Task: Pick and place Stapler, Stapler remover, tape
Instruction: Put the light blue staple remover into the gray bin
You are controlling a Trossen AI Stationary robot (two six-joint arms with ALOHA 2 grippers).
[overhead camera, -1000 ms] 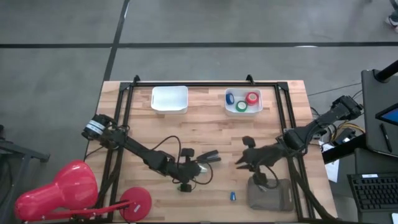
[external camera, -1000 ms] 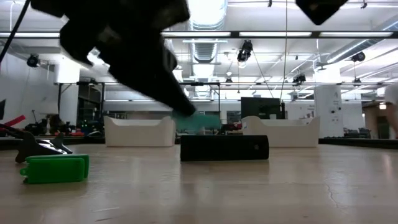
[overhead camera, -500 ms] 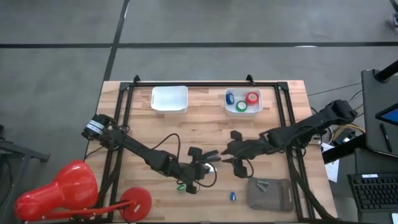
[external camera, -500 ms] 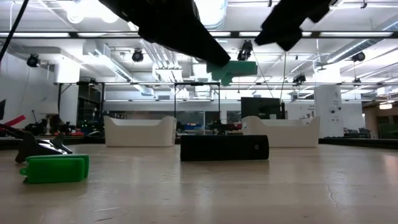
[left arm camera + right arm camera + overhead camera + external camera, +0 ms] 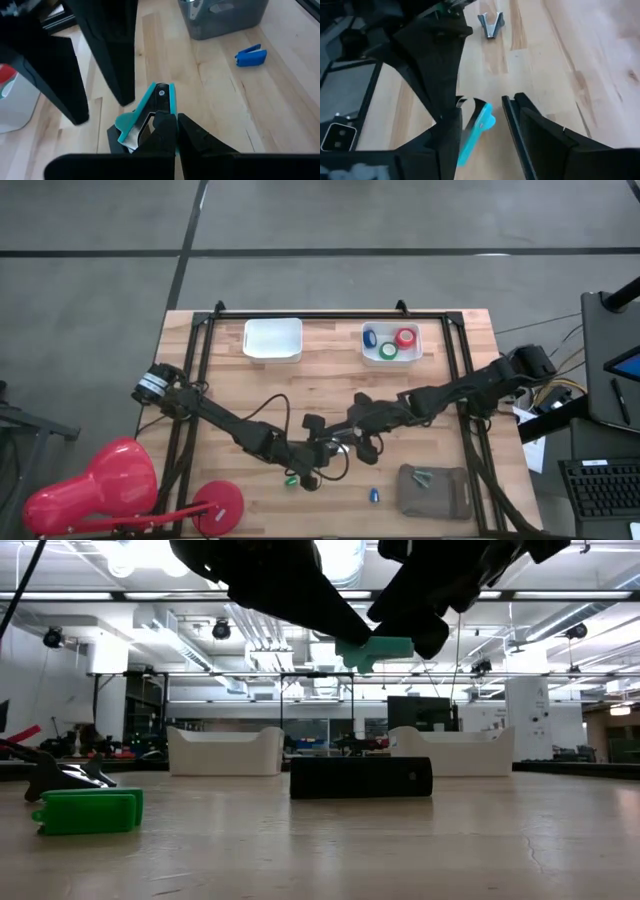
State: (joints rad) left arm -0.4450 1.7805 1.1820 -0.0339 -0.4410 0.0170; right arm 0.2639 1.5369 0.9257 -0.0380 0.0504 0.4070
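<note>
In the high view, your left gripper sits mid-table, clenched on the teal staple remover, and your right gripper reaches in from the other side to meet it. This looks like a hand-over set up in the air rather than a placing. The tape rolls already lie in the far white bin, while the other white bin beside it looks empty. From above, the arms cover the meeting point, so you can pick out neither the remover nor the stapler here. A grey pouch, a small blue piece and a small green piece lie near the front edge, and a red lamp stands on the table's corner. In the low view, the remover hangs well above the wood between two dark gripper shapes, and the black stapler rests on the table beneath it, untouched. A green block lies nearer the camera; what it is you cannot tell. In the left wrist view, the left fingers pinch one end of the remover, leaving the other end free for the taking; the part between the fingers is hidden. In the right wrist view, the right fingers stand spread to either side of the remover, released, with nothing gripped yet. Whether one finger already touches it is hard to say. A silver staple remover lies on the wood beyond.
</note>
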